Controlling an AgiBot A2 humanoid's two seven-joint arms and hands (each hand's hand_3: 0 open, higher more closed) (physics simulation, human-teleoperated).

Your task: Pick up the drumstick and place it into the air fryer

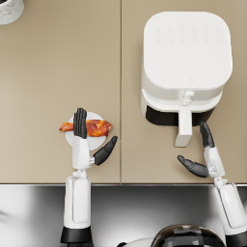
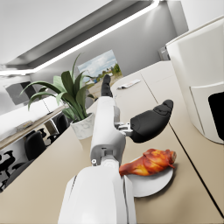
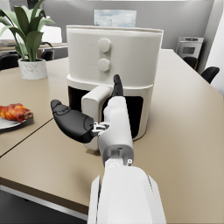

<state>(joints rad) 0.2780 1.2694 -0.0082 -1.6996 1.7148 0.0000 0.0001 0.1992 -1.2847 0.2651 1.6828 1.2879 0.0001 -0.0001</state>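
Note:
A browned drumstick [image 1: 91,128] [image 2: 149,162] [image 3: 15,112] lies on a small white plate [image 1: 94,142] [image 2: 151,183] left of centre on the tan table. My left hand [image 1: 89,137] [image 2: 140,118] is open above it, fingers stretched over the drumstick and thumb out to the side, holding nothing. The white air fryer [image 1: 185,62] [image 3: 113,57] [image 2: 199,74] stands at the right, its drawer closed with a handle [image 1: 184,126] [image 3: 94,107] toward me. My right hand [image 1: 202,154] [image 3: 87,118] is open just beside that handle, not gripping it.
A potted plant [image 2: 72,98] [image 3: 28,43] in a white pot [image 1: 9,9] stands at the table's far left corner. The table's near edge [image 1: 120,183] meets a dark metal strip in front of me. Bare tabletop [image 1: 130,144] lies between plate and fryer.

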